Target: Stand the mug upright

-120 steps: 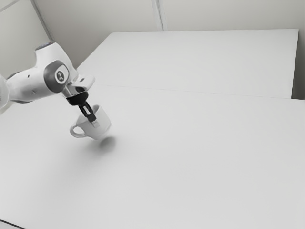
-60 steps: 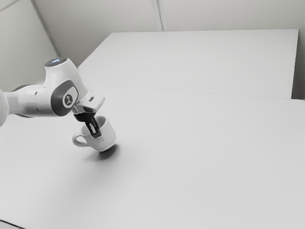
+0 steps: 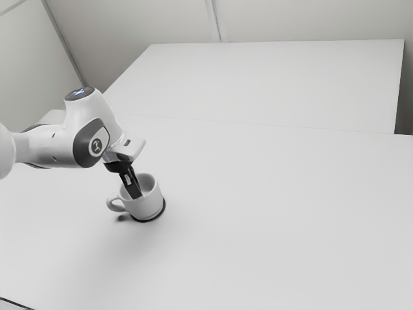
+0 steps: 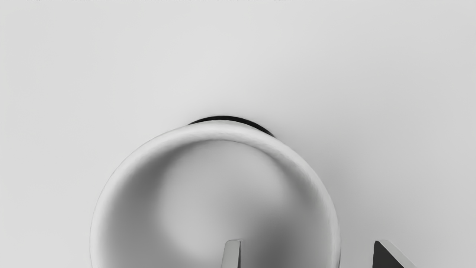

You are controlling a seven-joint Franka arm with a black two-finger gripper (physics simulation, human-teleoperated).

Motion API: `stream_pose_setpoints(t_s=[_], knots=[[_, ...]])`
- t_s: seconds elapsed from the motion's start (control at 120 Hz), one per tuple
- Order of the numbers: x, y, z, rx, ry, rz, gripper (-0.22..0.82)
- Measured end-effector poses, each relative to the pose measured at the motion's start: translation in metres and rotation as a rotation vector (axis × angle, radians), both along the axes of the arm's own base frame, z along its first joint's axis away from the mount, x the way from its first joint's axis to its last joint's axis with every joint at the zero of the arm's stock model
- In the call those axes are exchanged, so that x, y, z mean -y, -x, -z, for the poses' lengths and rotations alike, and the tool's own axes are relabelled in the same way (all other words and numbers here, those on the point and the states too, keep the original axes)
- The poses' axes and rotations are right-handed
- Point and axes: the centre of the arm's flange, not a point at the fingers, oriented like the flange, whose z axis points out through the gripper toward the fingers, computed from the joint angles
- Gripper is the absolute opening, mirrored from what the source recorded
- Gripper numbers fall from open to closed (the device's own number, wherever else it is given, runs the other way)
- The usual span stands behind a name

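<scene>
On a pale table [image 3: 290, 226], the mug [image 3: 148, 206] stands upright, release apparently underway; the gripper [image 4: 306, 241], 2 fingers apart astride its wall, should next back clear.

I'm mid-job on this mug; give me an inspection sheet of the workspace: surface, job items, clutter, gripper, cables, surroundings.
Surface: pale table, plain, a thin line crossing its far part.
Job's things: white mug looks upright, base down at the table, handle toward the exterior view's left.
Clutter: nothing seen.
Gripper: open, one finger inside the mug, the other outside, the mug's wall between.
Cables: none identifiable; dark line at the exterior view's lower-left corner, nature unclear.
Surroundings: pale walls.
</scene>
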Motion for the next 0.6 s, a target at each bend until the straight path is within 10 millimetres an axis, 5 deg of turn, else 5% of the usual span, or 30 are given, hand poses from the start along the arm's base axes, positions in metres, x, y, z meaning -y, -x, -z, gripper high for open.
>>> stream_pose_setpoints(t_s=[0.267,0.367,0.533,0.6], knots=[[-0.001,-0.006,-0.028,0.025,0.01,-0.105,0.53],[0.003,-0.018,-0.072,0.057,0.023,-0.206,0.56],[0.017,-0.049,-0.183,0.138,0.049,-0.308,0.58],[0.023,-0.058,-0.205,0.127,0.067,-0.338,0.59]])
